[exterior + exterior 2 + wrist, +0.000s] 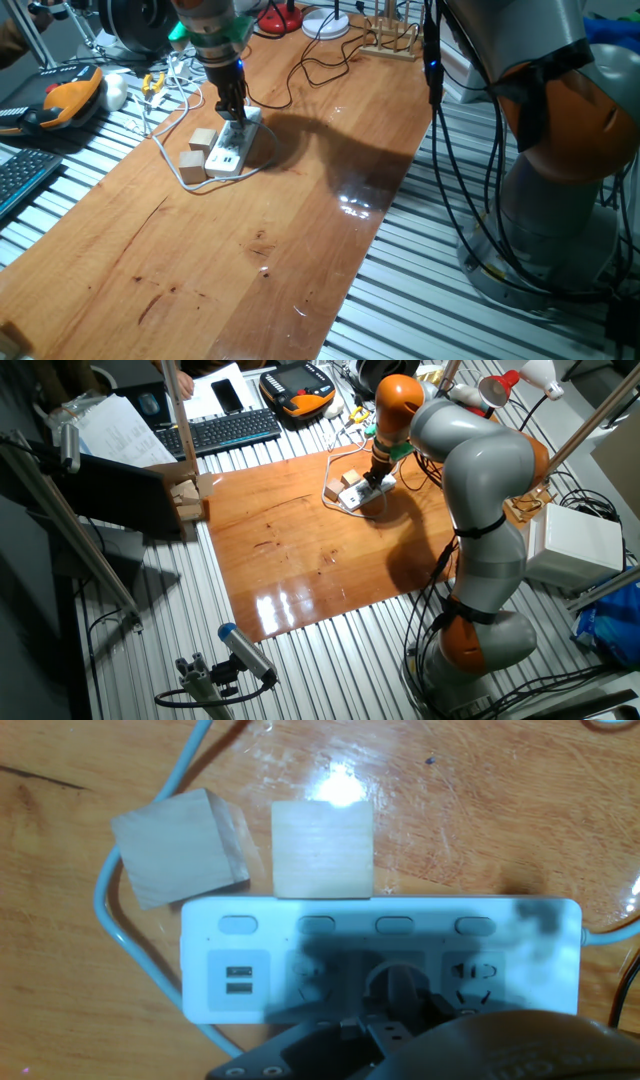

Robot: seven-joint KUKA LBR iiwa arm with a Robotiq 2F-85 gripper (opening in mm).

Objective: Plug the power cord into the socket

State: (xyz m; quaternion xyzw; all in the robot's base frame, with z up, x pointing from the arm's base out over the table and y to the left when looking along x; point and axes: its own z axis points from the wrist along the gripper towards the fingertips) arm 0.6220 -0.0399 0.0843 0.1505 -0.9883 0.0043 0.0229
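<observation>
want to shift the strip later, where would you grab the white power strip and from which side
Across its short width, at the USB end of the power strip, coming straight down from above. It lies flat, the long edges are parallel, that end is clear of the gripper, though the two wooden cubes crowd one long edge.

Three angles are trained on one wooden table (250,230).
One fixed view is set low and close at the table's end; the other is hung high and far. The socket (380,960) is framed straight down, close, by the hand view and shared by all.

White socket (260,955), tan cubes (180,845)
</observation>
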